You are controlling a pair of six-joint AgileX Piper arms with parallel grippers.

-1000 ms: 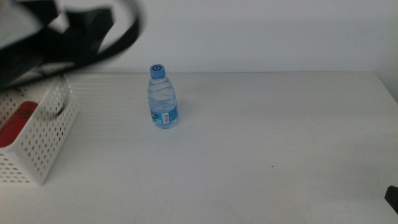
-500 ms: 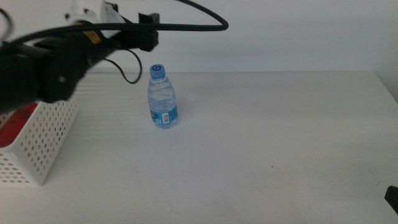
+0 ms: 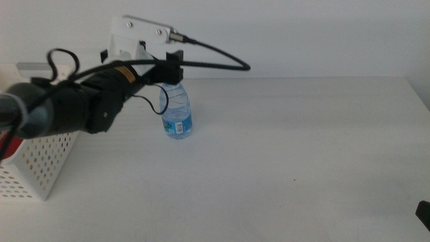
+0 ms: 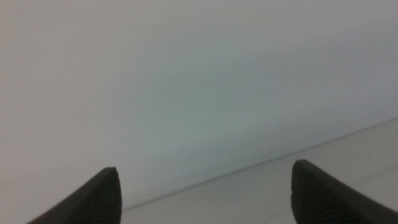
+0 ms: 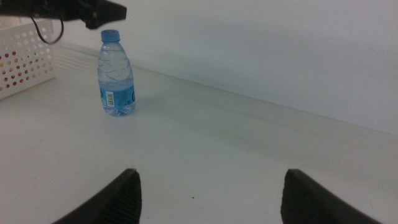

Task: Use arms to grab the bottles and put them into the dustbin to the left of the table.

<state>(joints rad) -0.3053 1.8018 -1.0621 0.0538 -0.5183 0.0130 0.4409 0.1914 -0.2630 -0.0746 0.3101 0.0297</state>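
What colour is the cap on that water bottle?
Blue. The water bottle's cap shows best in the right wrist view.

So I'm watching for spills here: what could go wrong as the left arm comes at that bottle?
The left hand is up level with the bottle's cap; a sweep there could topple it. The left wrist view shows only wall and table, no bottle, so its aim looks unconfirmed. The bin stands close beside the arm.

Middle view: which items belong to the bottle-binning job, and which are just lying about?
Job:
clear plastic water bottle with blue cap
white perforated plastic dustbin
left gripper, jaws open, near the bottle's cap
right gripper, waiting, jaws open

Lying about:
nothing; only the white table
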